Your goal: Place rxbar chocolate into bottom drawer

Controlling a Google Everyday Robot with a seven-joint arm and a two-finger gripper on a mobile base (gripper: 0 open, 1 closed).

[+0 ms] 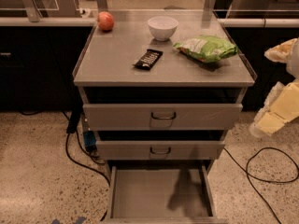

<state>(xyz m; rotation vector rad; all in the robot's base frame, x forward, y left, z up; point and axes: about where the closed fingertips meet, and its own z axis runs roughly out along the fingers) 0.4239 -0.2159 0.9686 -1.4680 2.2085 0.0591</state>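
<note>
The rxbar chocolate (148,59), a small flat black wrapper with white lettering, lies on the grey cabinet top (112,64) near its middle front. The bottom drawer (159,197) is pulled out, a shallow grey tray with a bare floor. My gripper (276,110) shows as pale yellow and white parts at the right edge of the view, beside the cabinet, higher than its top. It is well to the right of the bar and touches nothing.
On the top stand a white bowl (162,27), a red apple (105,21) at the back left and a green-and-white chip bag (206,47) at the right. Two drawers with dark loop handles (163,116) stand slightly out. Black cables (261,164) lie on the speckled floor.
</note>
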